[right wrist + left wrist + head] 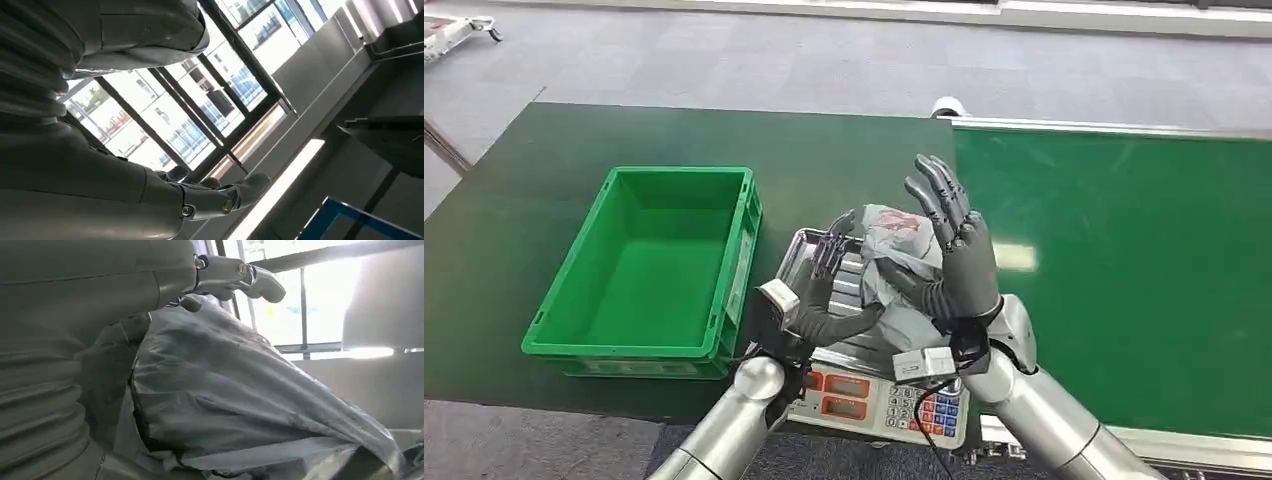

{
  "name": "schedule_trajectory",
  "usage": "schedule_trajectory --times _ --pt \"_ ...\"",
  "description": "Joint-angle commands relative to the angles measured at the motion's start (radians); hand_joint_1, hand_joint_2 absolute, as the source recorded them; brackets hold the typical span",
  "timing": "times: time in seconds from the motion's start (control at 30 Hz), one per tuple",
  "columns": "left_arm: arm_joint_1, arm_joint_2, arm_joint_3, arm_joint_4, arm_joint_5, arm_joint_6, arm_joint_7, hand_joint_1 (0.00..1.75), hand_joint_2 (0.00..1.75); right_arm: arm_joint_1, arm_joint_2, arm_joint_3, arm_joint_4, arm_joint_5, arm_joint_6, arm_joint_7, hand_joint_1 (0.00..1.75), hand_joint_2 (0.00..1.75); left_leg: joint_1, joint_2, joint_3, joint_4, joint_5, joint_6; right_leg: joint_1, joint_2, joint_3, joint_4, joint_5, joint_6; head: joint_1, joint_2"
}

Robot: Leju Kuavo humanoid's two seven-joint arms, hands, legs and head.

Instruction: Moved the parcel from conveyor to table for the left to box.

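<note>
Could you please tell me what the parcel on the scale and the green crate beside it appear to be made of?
Parcel: probably thin grey plastic film, slightly glossy, judging by its creases and sheen in the left wrist view. Green crate: likely rigid moulded plastic, with smooth walls and a ribbed rim.

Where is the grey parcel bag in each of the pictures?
Head view: the grey parcel bag sits in the middle, on the scale, between the left hand and the right hand.
Left wrist view: the bag takes up the middle and the lower right, against the left hand.
Right wrist view: the bag is not in it; windows and ceiling show behind the right hand.
Shared landmark: the left hand touching the bag.
</note>
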Motion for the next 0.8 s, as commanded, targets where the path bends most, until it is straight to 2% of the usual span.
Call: schedule_trajectory --times 0.03,0.27,0.33,0.4,0.67,0.77,0.8 --pt "-0.015 0.024 0.007 0.052 -0.003 -0.001 0.005 0.0 1.75 -0.036 -0.02 -0.027 -0.011 -0.003 -0.002 -0.003 0.0 1.75 0.001 0.003 0.003 -0.001 -0.001 0.0 0.001 0.002 0.003 -0.002 0.0 -0.001 0.0 0.0" --pt "-0.012 0.021 0.012 0.053 -0.002 0.003 0.005 0.0 1.75 -0.017 -0.018 -0.063 0.022 0.013 0.0 -0.003 0.0 1.75 0.0 0.002 0.003 -0.002 0.0 0.0 0.001 0.001 0.003 -0.002 0.0 -0.001 0.0 0.0" --pt "-0.005 0.023 0.019 0.045 -0.004 0.007 0.005 0.0 1.75 -0.042 -0.009 -0.062 0.124 0.037 0.063 0.026 0.0 1.75 0.001 0.002 0.003 -0.001 -0.001 0.0 0.001 0.001 0.003 -0.002 0.0 -0.001 0.0 0.0" --pt "-0.004 0.024 0.024 0.044 -0.004 0.008 0.005 0.0 1.75 -0.057 0.002 -0.067 0.18 0.081 0.079 0.058 0.0 1.75 0.001 0.002 0.005 -0.003 0.0 0.0 0.002 0.001 0.005 -0.004 0.0 -0.002 0.0 0.0" --pt "0.01 0.031 0.025 0.029 -0.007 -0.001 0.005 0.0 1.75 -0.06 0.004 -0.063 0.265 0.109 0.165 0.099 0.0 1.75 0.0 0.004 0.004 -0.002 -0.001 0.0 0.0 0.003 0.004 -0.003 0.001 -0.001 0.0 0.0" --pt "0.022 0.039 0.027 0.012 -0.011 0.001 0.005 0.0 1.75 -0.101 -0.006 -0.012 0.369 0.248 0.316 0.251 0.0 1.75 0.001 0.002 0.005 -0.003 0.0 0.0 0.001 0.0 0.006 -0.004 0.001 -0.001 0.0 0.0" --pt "0.026 0.044 0.027 0.005 -0.012 -0.001 0.005 0.0 1.75 -0.124 -0.005 0.008 0.419 0.256 0.439 0.309 0.0 1.75 0.001 0.002 0.006 -0.004 0.0 0.0 0.001 0.0 0.007 -0.005 0.001 -0.001 0.0 0.0"
